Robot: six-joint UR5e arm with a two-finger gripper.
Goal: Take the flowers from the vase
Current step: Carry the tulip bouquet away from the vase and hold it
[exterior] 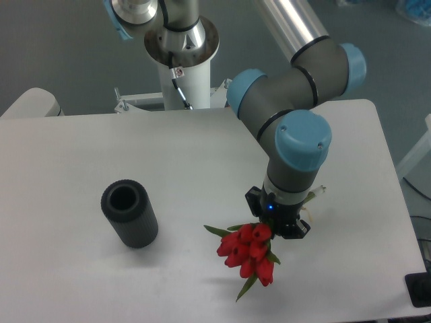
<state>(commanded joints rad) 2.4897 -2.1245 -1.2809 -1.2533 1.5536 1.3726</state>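
The flowers (246,252), a tight bunch of red tulip buds with green leaves, hang at the front right of the white table (81,155). My gripper (276,222) is shut on their stems, just behind the buds. A stem end sticks out to the right of the gripper. The vase (129,213), a dark ribbed cylinder with an open, empty mouth, stands on the table well to the left of the flowers, apart from them.
The arm's white base column (180,60) stands behind the table's far edge. The table's front edge runs just below the flowers. A dark object (421,289) sits at the far right bottom corner.
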